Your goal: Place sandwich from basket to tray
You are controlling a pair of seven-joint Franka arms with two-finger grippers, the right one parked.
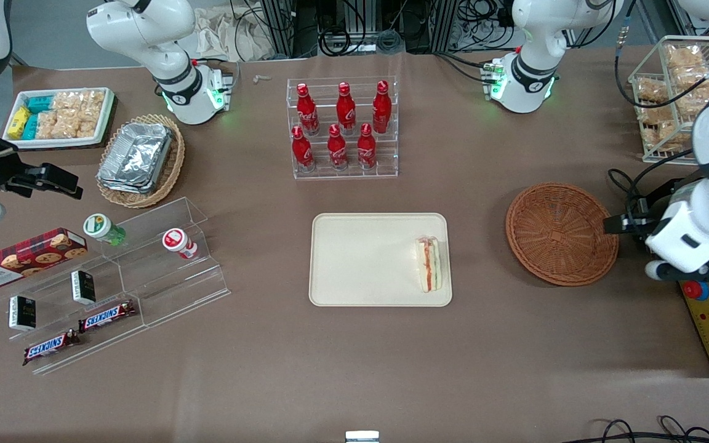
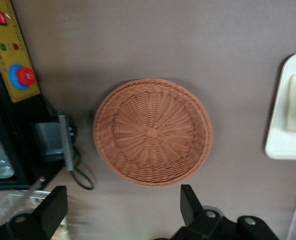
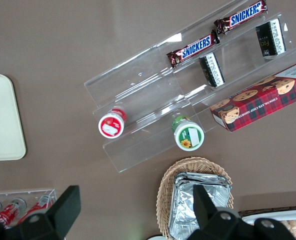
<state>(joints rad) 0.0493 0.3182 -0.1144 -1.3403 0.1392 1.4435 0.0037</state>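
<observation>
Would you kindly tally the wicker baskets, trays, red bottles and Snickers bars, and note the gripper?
Wicker baskets: 2
Trays: 2
Red bottles: 6
Snickers bars: 2
Total: 12
Gripper: open, above the basket, toward the working arm's end.

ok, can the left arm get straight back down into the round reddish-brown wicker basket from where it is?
Probably yes. The gripper hangs open above the table beside the basket, which holds nothing; nothing stands between them. The sandwich already lies on the cream tray.

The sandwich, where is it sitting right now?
In the front view the sandwich lies on the cream tray, at the tray's end nearest the empty reddish-brown basket.
</observation>
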